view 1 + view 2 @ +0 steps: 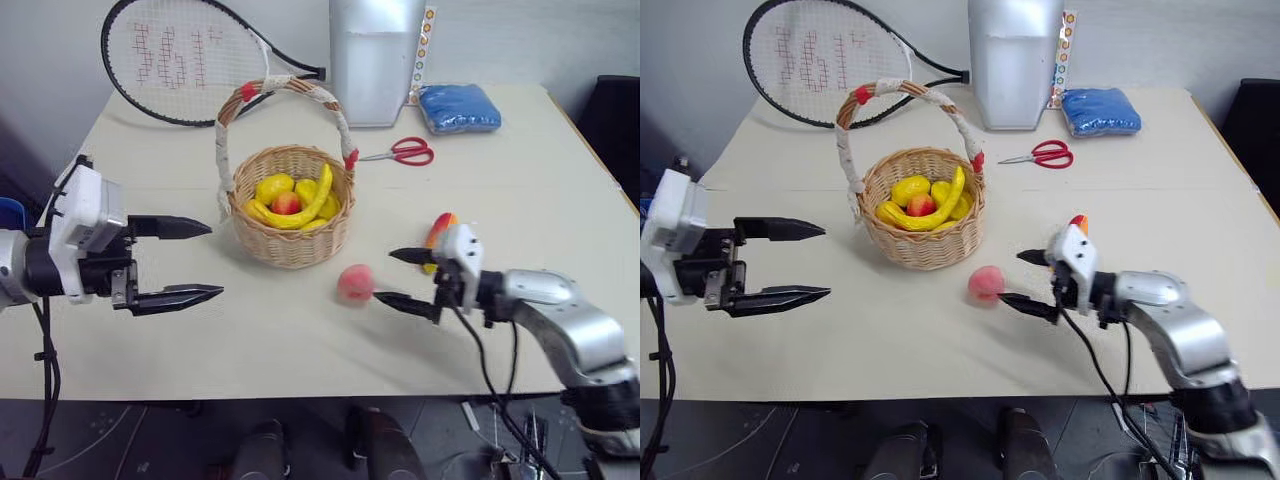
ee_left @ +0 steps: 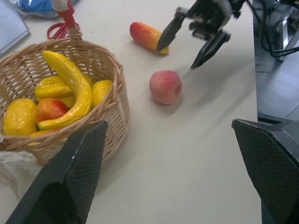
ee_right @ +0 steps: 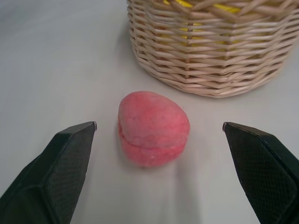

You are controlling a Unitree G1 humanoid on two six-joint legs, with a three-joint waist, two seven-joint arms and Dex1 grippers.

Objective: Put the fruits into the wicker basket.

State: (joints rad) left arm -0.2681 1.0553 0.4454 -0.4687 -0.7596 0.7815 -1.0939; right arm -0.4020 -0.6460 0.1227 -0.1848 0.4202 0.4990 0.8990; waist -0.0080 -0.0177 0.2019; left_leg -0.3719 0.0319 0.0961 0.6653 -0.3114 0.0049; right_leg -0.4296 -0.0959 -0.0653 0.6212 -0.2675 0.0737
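the pink peach [image 1: 355, 283] lies on the counter [image 1: 480, 200] just off the fingertips of the right gripper [image 1: 391, 279], which stands wide open and empty with one finger to either side of the line to the fruit; in the right wrist view the peach [image 3: 153, 128] sits squarely between the two black fingers [image 3: 51, 172] but ahead of them, not yet within their span, with the wicker basket [image 3: 210, 46] directly beyond it, so the coming move looks like a short push straight on toward the basket before the jaws close. the peach is roundish with no long axis to speak of, so the angle of grasp should matter little. the right arm is plainly the nearer one; the left gripper [image 1: 180, 262] hangs open and empty well apart on the far side of the basket [image 1: 290, 200]. the mango [image 2: 148, 36] lies on the counter behind the right gripper, its long axis slanting across the counter, and in the head views it is mostly hidden by the wrist, only its red end and a bit of yellow showing. the small red-and-yellow fruit [image 1: 287, 203] already rests in the basket among yellow toy fruits, partly covered by a banana [image 1: 300, 205], and how much lies beneath it cannot be made out
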